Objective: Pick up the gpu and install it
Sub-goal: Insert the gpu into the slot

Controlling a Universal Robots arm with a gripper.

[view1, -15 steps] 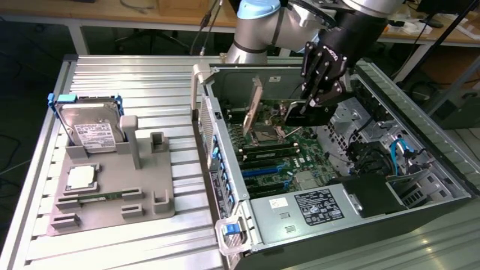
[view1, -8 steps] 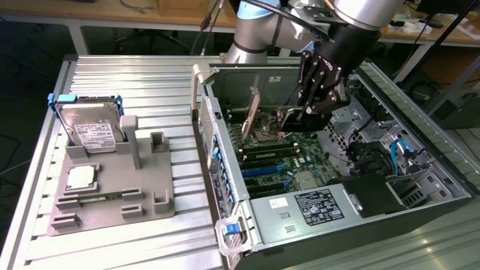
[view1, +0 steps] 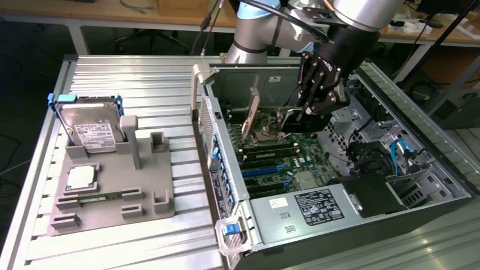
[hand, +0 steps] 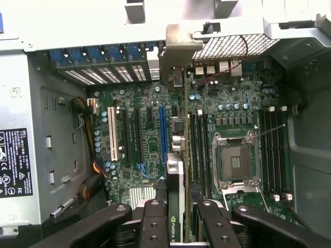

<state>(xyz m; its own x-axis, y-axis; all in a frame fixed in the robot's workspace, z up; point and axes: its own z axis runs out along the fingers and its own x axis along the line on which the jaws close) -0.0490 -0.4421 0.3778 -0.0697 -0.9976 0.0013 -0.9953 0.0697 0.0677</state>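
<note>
Gripper (hand: 178,207) is clamped on the gpu (hand: 175,175), holding it edge-down over the motherboard (hand: 150,150) inside the case. If its bracket (hand: 178,49) snags the rear wall or the edge misses a slot, it could tilt and jam.

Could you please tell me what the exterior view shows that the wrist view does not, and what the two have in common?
Exterior view's own: the hard drive in its blue frame, standing on the grey holder at the exterior view's left, the slatted metal table and the robot arm.
Wrist view's own: the logo on the gpu edge and the white slot on the motherboard.
Shared: the open computer case, the motherboard and the gripper shut on the gpu inside the case.
</note>
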